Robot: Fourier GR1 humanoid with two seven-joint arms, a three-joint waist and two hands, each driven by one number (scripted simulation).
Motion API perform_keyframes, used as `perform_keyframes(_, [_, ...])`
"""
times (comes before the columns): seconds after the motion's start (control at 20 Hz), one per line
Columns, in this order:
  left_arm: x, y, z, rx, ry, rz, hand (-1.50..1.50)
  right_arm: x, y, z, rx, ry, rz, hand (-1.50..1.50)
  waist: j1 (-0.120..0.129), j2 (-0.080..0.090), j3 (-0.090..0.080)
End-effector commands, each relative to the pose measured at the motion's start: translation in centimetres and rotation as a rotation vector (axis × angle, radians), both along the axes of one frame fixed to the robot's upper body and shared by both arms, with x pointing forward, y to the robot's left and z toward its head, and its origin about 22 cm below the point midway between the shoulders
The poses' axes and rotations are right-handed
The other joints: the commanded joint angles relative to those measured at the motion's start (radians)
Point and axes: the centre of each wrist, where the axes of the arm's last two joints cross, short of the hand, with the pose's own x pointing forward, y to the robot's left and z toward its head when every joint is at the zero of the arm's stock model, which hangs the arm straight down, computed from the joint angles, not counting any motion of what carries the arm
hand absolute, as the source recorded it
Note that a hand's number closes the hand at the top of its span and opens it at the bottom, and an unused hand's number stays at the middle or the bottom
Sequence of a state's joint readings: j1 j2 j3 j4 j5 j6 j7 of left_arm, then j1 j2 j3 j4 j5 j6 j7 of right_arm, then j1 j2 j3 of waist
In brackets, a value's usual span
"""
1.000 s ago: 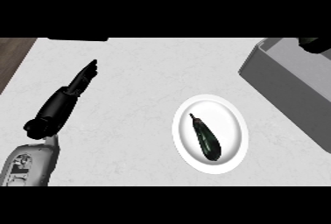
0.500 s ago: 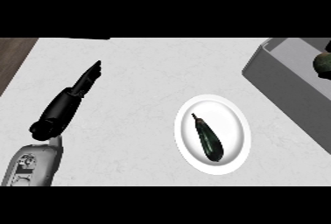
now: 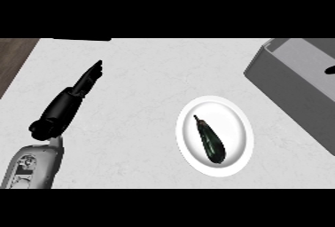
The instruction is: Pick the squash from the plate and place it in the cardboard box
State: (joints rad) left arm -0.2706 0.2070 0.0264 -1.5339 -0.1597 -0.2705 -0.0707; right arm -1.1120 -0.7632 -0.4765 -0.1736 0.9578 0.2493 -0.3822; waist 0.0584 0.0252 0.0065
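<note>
Another vegetable (image 3: pixel 211 141) lies on the white plate (image 3: pixel 239 116), which sits on the counter (image 3: pixel 144 111) toward its near right part, a little in from the near edge. This vegetable is dark green, almost black, long and narrow, with its thin stem end pointing toward the far left and its thicker end toward the near right; it rests roughly along the middle of the plate, with bare white rim showing all round it. The cardboard box (image 3: pixel 288 95) stands at the far right corner of the counter, set at an angle, its open top showing a grey floor inside and its near wall facing the plate; the box and the plate are near one another but apart, with a strip of bare counter between them. A small dark shape shows at the right edge of the view, over the inside of the box; what it is cannot be told. The left hand (image 3: pixel 83 85) shows over the left part of the counter, well apart from the plate, with its grey forearm coming in from the near left corner. Its fingers are straight and held together, pointing toward the far edge, released and holding nothing. The right hand does not clearly show in the view. Beyond the counter's far left corner a strip of brown floor (image 3: pixel 14 57) shows.
</note>
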Motion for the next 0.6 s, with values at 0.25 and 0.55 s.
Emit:
perform_keyframes(0.25, [-0.1,0.5,-0.3,-0.002,-0.015,0.016,0.00,-1.9,-3.1,0.6,0.712,-0.335,-0.178,-1.50,-0.017,0.003,0.000])
perform_keyframes(0.55, [-0.4,-0.3,0.1,0.016,-0.009,-0.001,0.00,-5.6,-6.9,-2.5,0.749,-0.431,-0.314,-1.50,0.004,0.009,0.002])
